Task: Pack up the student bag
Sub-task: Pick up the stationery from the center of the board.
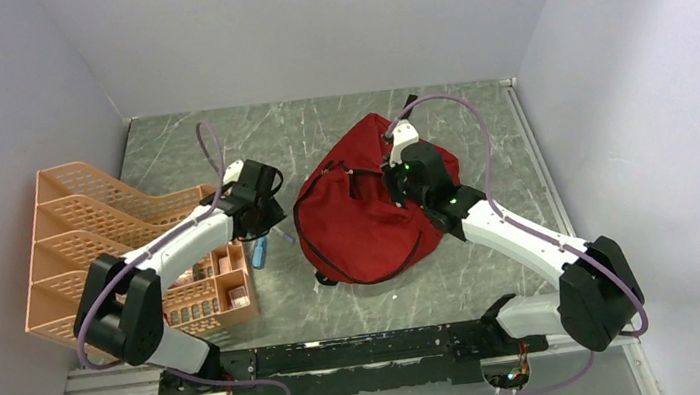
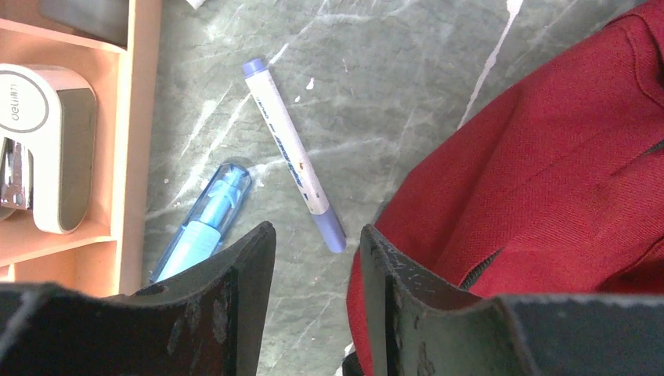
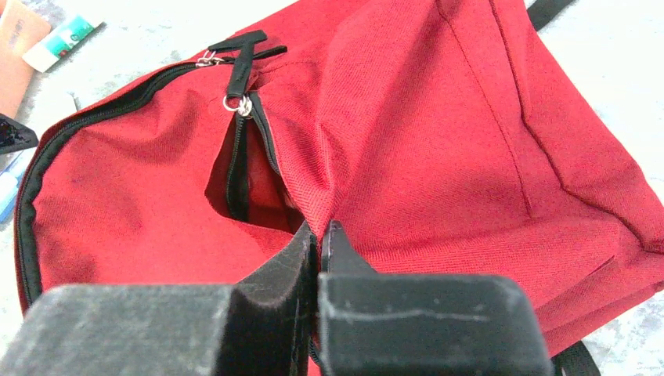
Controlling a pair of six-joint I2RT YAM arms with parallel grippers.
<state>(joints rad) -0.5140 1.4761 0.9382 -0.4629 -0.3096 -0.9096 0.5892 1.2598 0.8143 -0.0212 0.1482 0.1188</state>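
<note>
Grey-green counter [image 1: 318, 131] with white streaks lies under both arms, and pale walls stand on three sides.

Down low, the left tool [image 2: 317, 235] hangs over the counter with its fingers part way spread. It holds nothing. Bare counter shows in the gap between the fingers. One finger is right next to the edge of the student bag [image 1: 360, 226]; I cannot tell if they touch. Just past the fingertips a white pen [image 2: 291, 153] with purple ends lies flat on the counter, close beside the bag. A blue pen [image 2: 205, 223] lies near it, just beside the orange organiser [image 1: 77, 221]. A white and grey stapler [image 2: 47, 149] sits in one of the organiser's front boxes.

The right tool [image 3: 319, 231] has its fingers pressed together on a fold of the red cloth, at the lip of the bag's mouth. The mouth gapes a little there as a dark slit with black zipper teeth along it. Black zipper pulls [image 3: 239, 74] rest at the far end of the slit.

The bag lies slumped in the middle of the counter, between the two arms. The organiser stands at the left edge of the counter, close to the left wall. A narrow strip of open counter runs between the organiser and the bag, and the pens lie in it. More open counter lies behind the bag up to the back wall, and some lies to its right.
</note>
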